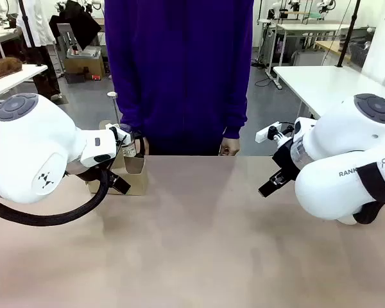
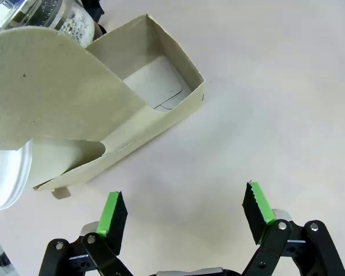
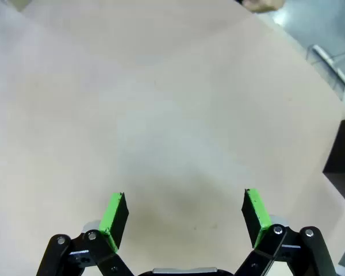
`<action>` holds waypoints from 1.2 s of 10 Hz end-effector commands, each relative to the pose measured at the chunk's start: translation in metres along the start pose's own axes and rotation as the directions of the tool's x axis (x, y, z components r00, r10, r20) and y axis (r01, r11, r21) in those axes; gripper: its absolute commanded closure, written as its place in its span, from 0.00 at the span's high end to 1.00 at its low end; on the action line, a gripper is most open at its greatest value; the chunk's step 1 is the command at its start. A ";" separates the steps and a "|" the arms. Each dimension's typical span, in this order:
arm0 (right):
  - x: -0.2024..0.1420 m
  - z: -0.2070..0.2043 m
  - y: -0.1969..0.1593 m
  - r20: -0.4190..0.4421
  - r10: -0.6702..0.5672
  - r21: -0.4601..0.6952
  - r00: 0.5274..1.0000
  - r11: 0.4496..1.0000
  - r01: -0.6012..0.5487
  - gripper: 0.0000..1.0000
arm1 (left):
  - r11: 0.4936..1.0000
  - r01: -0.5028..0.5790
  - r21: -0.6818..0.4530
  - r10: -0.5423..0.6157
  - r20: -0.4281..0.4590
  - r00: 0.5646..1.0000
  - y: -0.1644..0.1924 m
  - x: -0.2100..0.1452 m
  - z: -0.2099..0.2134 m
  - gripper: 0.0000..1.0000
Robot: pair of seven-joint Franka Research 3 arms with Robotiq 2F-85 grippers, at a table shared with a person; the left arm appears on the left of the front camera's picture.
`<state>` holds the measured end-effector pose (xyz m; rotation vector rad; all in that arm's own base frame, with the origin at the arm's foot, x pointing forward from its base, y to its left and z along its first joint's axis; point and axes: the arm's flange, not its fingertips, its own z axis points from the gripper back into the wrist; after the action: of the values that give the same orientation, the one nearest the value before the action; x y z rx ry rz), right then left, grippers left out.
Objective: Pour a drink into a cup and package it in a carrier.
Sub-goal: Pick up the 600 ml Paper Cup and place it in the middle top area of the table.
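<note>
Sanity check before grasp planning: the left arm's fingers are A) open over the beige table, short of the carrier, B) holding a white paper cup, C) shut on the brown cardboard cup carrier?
A: the left fingers stand wide apart with nothing between them, and the brown cardboard two-slot carrier lies just beyond their tips.

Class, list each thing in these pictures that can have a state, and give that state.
left gripper: open, holding nothing.
right gripper: open, holding nothing, over bare table.
carrier: standing on the table, handle tab up, its one slot that shows is empty.
</note>
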<state>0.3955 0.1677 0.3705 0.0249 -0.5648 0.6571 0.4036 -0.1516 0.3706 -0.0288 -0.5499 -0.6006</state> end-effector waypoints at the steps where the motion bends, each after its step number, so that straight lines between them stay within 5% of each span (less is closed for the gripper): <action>1: 0.000 0.000 0.000 0.000 0.000 0.000 1.000 1.000 0.000 1.00 | 1.000 0.000 0.000 0.000 0.000 1.000 0.000 0.000 0.000 1.00; 9: 0.000 0.000 0.000 0.000 0.000 0.000 1.000 1.000 0.000 1.00 | 1.000 0.000 0.000 0.000 0.000 1.000 0.000 0.000 0.000 1.00; 12: 0.067 0.049 -0.048 0.022 -0.020 -0.046 1.000 0.999 0.021 1.00 | 1.000 0.000 0.000 0.000 0.000 1.000 0.000 0.000 0.000 1.00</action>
<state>0.4212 0.1593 0.4191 0.0080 -0.5949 0.6288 0.4036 -0.1518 0.3707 -0.0287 -0.5500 -0.6011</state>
